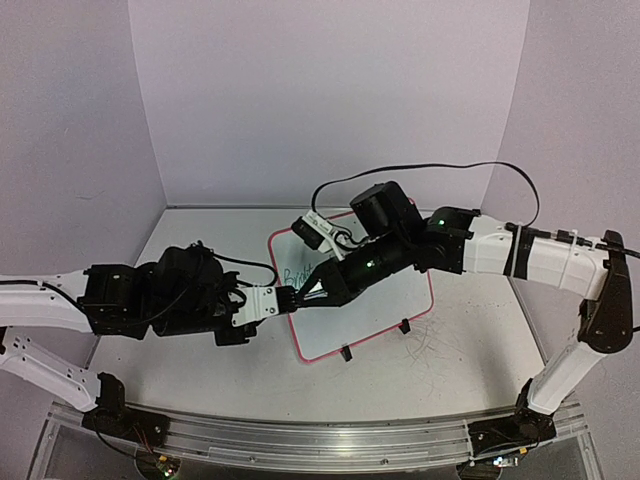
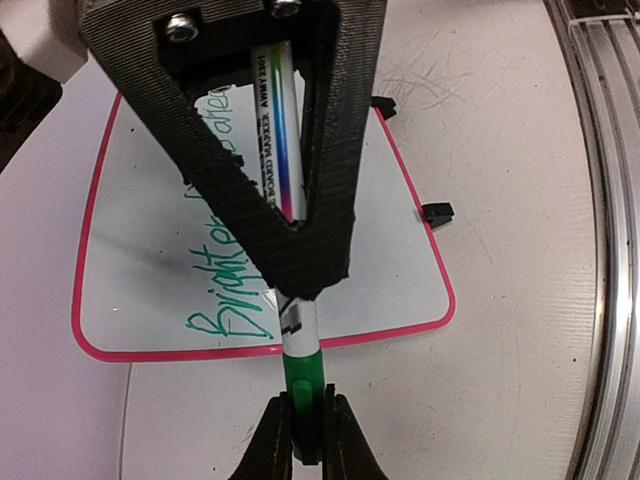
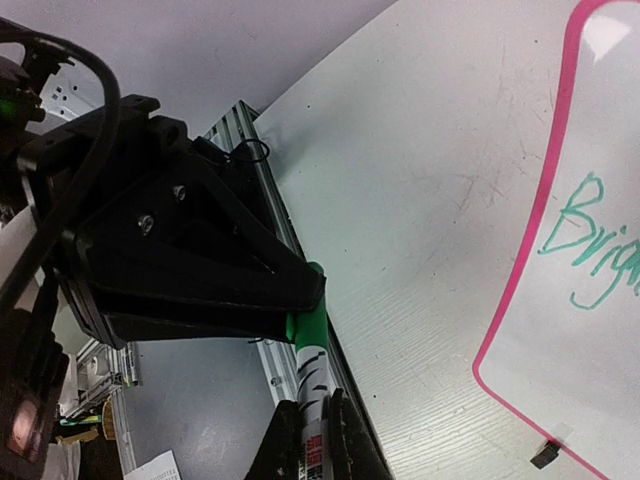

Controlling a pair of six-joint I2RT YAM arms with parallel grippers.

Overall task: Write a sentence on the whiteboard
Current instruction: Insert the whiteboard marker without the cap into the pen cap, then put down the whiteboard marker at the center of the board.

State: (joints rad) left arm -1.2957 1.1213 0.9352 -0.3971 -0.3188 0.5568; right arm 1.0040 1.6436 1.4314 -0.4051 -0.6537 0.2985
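Note:
The whiteboard (image 1: 375, 315), white with a pink frame, stands on the table. Green handwriting, the sentence (image 2: 228, 318), starts with "Bright"; the rest is partly hidden behind the right arm's fingers. Both grippers meet in front of the board's left edge on one marker (image 2: 300, 335). My left gripper (image 2: 305, 418) is shut on the marker's green cap (image 2: 303, 380). My right gripper (image 3: 318, 412) is shut on the white striped barrel (image 3: 316, 368). In the top view, the left gripper (image 1: 292, 298) and right gripper (image 1: 322, 290) stand tip to tip.
Two black feet (image 2: 438, 212) stick out from the board's edge. An aluminium rail (image 2: 600, 200) runs along the table's near edge. Purple walls enclose the table on three sides. A black cable (image 1: 420, 172) arcs above the right arm.

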